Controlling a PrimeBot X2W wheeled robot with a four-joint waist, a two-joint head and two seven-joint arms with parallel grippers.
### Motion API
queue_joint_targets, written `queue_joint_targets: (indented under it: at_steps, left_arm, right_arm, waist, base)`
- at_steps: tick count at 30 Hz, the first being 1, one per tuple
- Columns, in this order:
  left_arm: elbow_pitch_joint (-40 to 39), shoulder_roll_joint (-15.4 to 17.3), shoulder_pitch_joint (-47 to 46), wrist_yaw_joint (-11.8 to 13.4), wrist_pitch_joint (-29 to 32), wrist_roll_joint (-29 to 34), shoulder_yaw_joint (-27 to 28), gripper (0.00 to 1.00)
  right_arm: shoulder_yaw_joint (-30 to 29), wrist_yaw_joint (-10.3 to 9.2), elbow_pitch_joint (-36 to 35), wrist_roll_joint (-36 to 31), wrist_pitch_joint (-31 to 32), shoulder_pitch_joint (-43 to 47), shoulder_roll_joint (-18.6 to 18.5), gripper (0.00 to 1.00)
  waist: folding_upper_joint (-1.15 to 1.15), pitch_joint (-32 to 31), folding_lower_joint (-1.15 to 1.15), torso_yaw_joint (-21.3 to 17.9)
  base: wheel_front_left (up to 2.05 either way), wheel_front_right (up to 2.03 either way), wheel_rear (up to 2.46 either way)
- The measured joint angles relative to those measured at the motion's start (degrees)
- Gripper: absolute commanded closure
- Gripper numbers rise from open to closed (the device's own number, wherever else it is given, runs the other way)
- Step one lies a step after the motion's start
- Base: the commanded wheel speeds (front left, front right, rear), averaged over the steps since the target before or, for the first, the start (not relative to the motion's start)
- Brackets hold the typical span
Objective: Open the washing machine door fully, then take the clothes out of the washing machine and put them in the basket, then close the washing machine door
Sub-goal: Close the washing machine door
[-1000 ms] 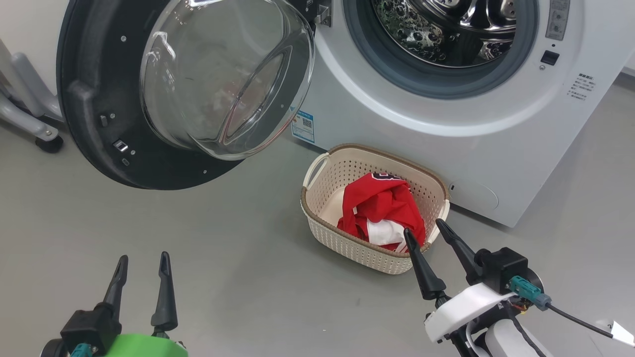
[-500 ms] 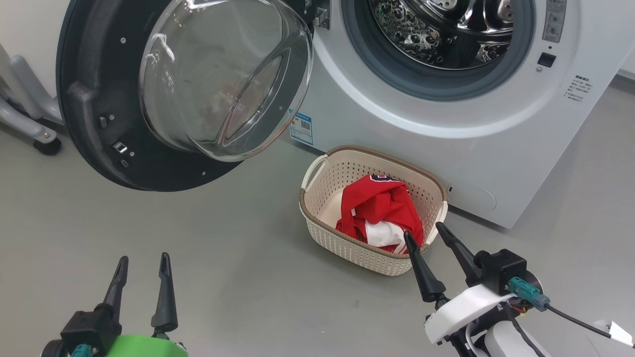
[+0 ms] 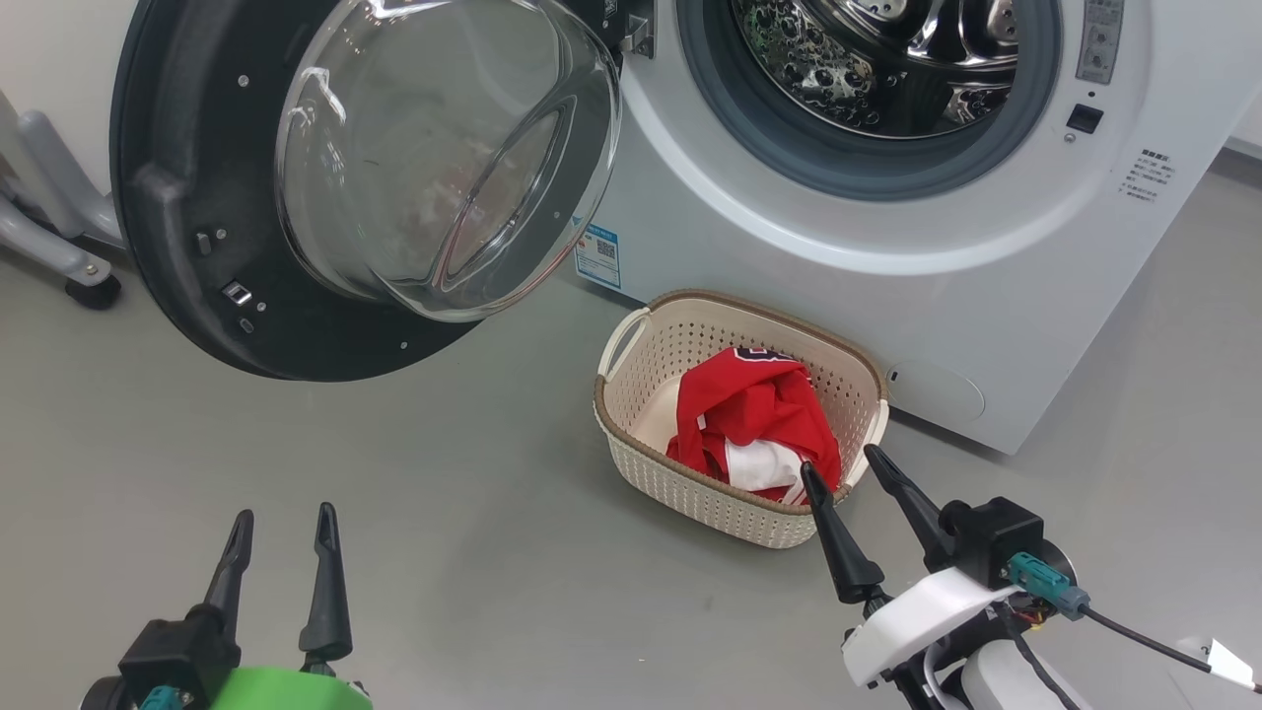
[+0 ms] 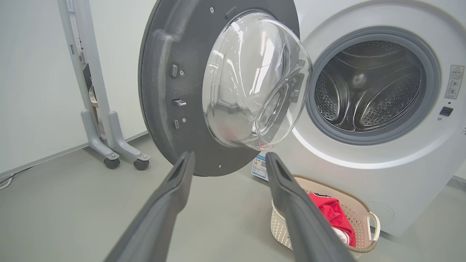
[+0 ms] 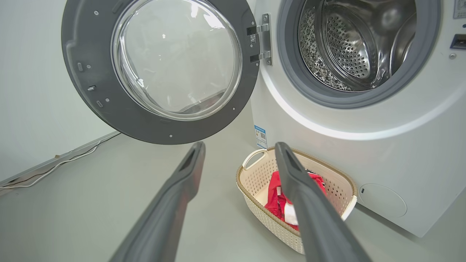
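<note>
The washing machine [image 3: 986, 296] stands with its steel drum showing bare metal in what I can see of it. Its door [image 3: 177, 197] hangs swung wide to the left, glass bowl bulging toward me. Red and white clothes [image 3: 754, 414] lie bunched in the cream basket [image 3: 690, 493] on the floor before the machine. My right gripper [image 3: 838, 463] hovers open at the basket's near right rim, holding nothing. My left gripper [image 3: 284, 513] stands open and unladen over bare floor at the lower left. The left wrist view has the door [image 4: 164, 91] ahead and the basket [image 4: 280, 229] low right.
A grey wheeled stand [image 3: 69, 256] sits left of the door by the wall. Open grey floor [image 3: 444, 513] stretches between my grippers. A cable trails from my right wrist [image 3: 1144, 636]. In the right wrist view a thin cable [image 5: 54, 167] runs along the wall base.
The picture shifted slightly between the earliest frame and now, so the camera moved a little. Grippers, door, basket and clothes keep their places relative to each other.
</note>
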Motion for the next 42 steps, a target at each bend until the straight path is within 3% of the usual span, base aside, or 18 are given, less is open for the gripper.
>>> queue_joint_targets:
  at_steps: [11, 12, 13, 14, 15, 31, 42]
  left_arm:
    - [-0.1, 0.0, 0.2, 0.0, 0.0, 0.0, 0.0, 0.0]
    - [-0.1, 0.0, 0.2, 0.0, 0.0, 0.0, 0.0, 0.14]
    - [-0.1, 0.0, 0.2, 0.0, 0.0, 0.0, 0.0, 0.57]
    - [-0.2, 0.0, 0.3, 0.0, 0.0, 0.1, 0.0, 0.86]
    - [-0.4, 0.0, 0.5, 0.0, 0.0, 0.1, 0.0, 1.0]
    - [-4.9, 1.5, -0.6, -0.4, 0.0, 1.2, 3.1, 1.0]
    - [-11.1, 11.8, -11.0, -0.8, -0.3, 0.7, 15.1, 1.0]
  right_arm:
    - [0.7, 0.0, 0.1, 0.0, 0.0, -0.2, -0.1, 0.0]
    - [0.8, 0.0, 0.1, 0.0, 0.0, -0.2, -0.2, 0.0]
    - [0.8, 0.0, 0.1, 0.0, 0.0, -0.2, -0.2, 0.0]
    - [0.8, 0.0, 0.0, 0.0, 0.0, -0.2, -0.2, 0.0]
    - [0.8, 0.0, 0.0, 0.0, 0.0, -0.2, -0.3, 0.0]
    - [0.7, -0.6, -3.1, -0.7, 0.6, -0.3, -3.0, 0.0]
    - [0.9, -0.66, -6.9, -2.3, 3.1, -1.8, -5.4, 0.0]
  waist:
    - [0.0, -0.1, 0.0, -0.1]
    - [0.0, 0.0, 0.0, -0.1]
    - [0.0, 0.0, 0.0, -0.1]
    - [0.0, 0.2, 0.0, -0.2]
    - [0.0, 0.4, 0.0, -0.2]
    - [0.0, 5.4, 0.0, 0.1]
    - [0.0, 11.7, 0.0, -1.3]
  base:
    - [0.0, 0.0, 0.0]
    - [0.0, 0.0, 0.0]
    - [0.0, 0.0, 0.0]
    - [0.0, 0.0, 0.0]
    - [0.0, 0.0, 0.0]
    - [0.0, 0.0, 0.0]
    - [0.0, 0.0, 0.0]
